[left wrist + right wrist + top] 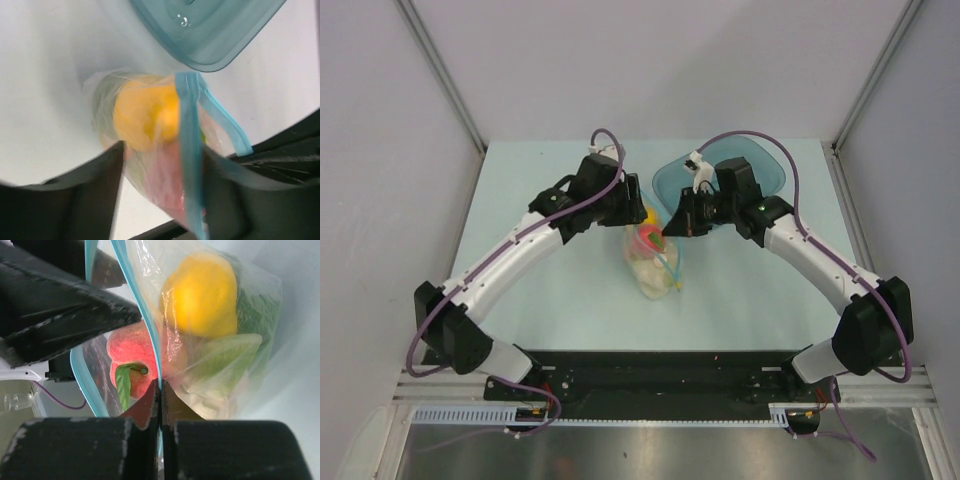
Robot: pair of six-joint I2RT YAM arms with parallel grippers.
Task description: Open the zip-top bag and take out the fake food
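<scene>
Pale table [520,200] under the zip-top bag [655,265], fake food [200,295] inside; right tool [160,390] clamps its blue strip [150,340], left tool [162,150] straddles it, grip unclear.

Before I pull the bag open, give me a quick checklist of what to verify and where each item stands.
1. Right gripper jaws shut on the zip strip: ok.
2. Left gripper holding the opposite side of the zip-top bag: cannot tell; its jaws stand apart around the bag.
3. Zip strip fully parted: ok.
4. Fake food out of the bag: not ok, it is inside.
</scene>
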